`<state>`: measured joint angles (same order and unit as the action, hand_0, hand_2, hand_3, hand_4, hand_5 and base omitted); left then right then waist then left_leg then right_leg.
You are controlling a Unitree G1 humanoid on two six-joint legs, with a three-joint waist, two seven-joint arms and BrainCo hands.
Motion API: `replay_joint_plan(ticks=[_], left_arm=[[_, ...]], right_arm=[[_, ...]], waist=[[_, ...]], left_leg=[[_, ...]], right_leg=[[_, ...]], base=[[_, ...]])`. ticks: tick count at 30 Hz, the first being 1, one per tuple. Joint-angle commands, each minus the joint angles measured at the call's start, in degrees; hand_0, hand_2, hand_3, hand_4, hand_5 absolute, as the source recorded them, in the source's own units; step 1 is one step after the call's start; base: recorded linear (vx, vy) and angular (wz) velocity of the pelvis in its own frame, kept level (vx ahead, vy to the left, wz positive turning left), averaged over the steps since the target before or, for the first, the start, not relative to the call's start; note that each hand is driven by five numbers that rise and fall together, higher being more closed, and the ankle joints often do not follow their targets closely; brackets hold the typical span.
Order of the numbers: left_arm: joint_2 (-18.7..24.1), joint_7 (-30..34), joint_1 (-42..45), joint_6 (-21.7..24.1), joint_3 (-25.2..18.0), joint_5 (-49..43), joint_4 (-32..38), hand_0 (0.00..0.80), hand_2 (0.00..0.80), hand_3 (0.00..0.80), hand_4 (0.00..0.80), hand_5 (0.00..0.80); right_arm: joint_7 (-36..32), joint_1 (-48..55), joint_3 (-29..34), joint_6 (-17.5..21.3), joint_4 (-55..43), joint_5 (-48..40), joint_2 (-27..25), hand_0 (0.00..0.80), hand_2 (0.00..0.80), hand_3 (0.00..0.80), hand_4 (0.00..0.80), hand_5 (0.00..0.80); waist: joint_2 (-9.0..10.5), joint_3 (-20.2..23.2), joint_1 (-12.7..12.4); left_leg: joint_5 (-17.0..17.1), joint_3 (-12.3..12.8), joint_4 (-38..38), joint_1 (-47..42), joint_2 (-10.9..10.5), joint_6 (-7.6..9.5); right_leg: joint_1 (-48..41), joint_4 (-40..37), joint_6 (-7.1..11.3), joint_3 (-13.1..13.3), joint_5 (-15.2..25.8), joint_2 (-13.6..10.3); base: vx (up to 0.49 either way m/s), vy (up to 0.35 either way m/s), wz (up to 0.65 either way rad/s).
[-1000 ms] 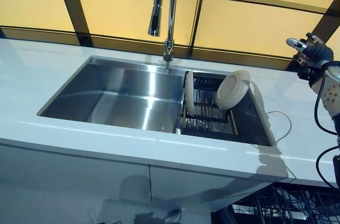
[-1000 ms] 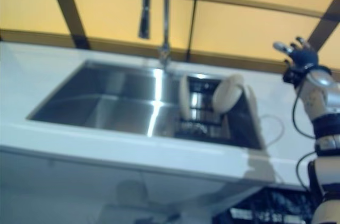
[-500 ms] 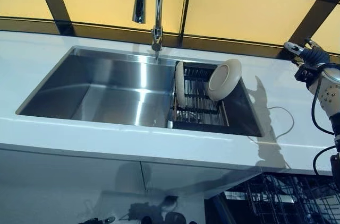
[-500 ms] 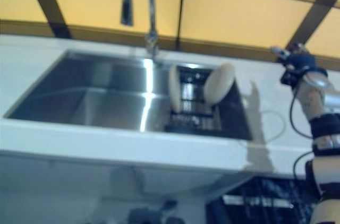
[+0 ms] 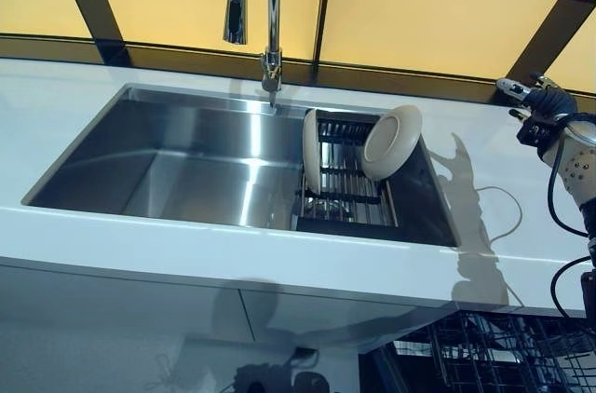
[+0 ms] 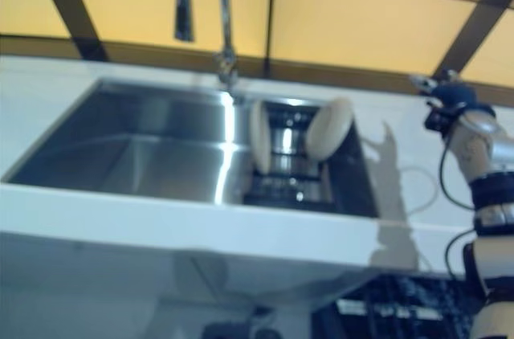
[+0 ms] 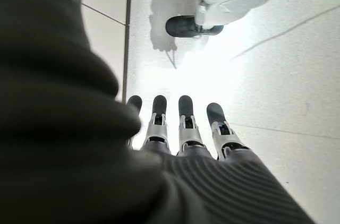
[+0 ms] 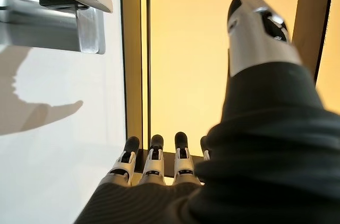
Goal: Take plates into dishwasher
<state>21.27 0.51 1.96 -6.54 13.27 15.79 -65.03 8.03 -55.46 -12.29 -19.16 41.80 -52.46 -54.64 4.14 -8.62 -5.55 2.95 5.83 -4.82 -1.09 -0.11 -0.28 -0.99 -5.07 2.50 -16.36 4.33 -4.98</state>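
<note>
Right hand (image 5: 545, 104) empty, fingers straight, above bench (image 5: 521, 216) | bring it left to tilted plate (image 5: 390, 142) in sink rack (image 5: 349, 197) | pinch rim | left hand (image 7: 180, 123) relaxed, idle.

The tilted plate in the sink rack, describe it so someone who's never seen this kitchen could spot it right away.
Find the steel sink set in the white counter, then the dark wire rack at its right end. Two cream plates stand there; this plate leans at the rack's right side showing its round face, while the other plate stands edge-on.

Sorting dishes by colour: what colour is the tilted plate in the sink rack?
Plain cream-white plate, no pattern; clearest in the left eye view.
</note>
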Motion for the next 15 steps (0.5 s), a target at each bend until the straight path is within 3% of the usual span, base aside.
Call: replay_joint_plan(ticks=[1, 15], left_arm=[[0.43, 0.05, -1.61, 0.82, 2.96, -0.82, -3.31, 0.0, 0.0, 0.0, 0.0, 0.0], [0.96, -1.46, -2.43, 2.3, 3.49, -0.33, -1.95, 0.0, 0.0, 0.0, 0.0, 0.0]], right_arm=[[0.05, -7.66, -3.79, 1.15, -1.16, -0.79, -1.5, 0.0, 0.0, 0.0, 0.0, 0.0], [-2.6, -9.7, -8.08, -4.33, -2.08, 2.34, -0.82, 0.0, 0.0, 0.0, 0.0, 0.0]], waist=[[-0.7, -0.22, -0.41], [0.12, -2.79, -0.86]], left_leg=[[-4.51, 0.06, -0.18, 0.77, -1.05, 0.89], [-3.58, -1.04, -0.18, 3.2, -1.01, 0.39]], right_leg=[[-0.83, 0.07, 1.91, -0.46, -3.27, 1.14], [1.01, 0.07, 1.75, -0.97, -2.99, 1.28]], base=[[0.0, 0.0, 0.0], [0.0, -0.009, 0.03]])
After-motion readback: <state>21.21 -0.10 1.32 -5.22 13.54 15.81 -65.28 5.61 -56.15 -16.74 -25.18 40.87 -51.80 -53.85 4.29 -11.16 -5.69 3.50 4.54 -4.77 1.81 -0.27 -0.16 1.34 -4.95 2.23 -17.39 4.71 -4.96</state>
